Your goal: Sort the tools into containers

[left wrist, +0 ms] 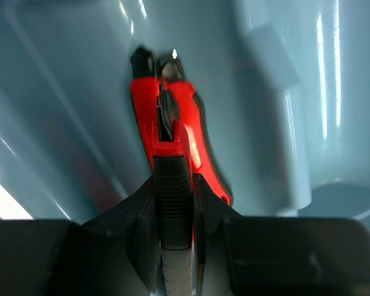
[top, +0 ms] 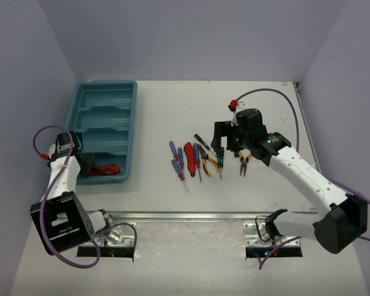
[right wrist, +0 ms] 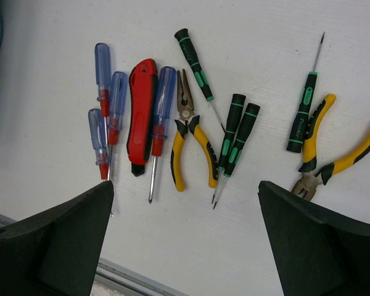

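The teal tray stands at the left with four long compartments. My left gripper is inside the nearest compartment, shut on a red-handled tool. In the left wrist view the fingers clamp the tool's black ribbed part, and other red tools lie below it on the tray floor. My right gripper is wide open and empty above the row of tools. Below it lie blue-handled screwdrivers, a red knife-like tool, yellow pliers, green-and-black screwdrivers and a second pair of yellow pliers.
The other three tray compartments look empty in the top view. A metal rail runs along the table's near edge. Grey walls enclose the table on three sides.
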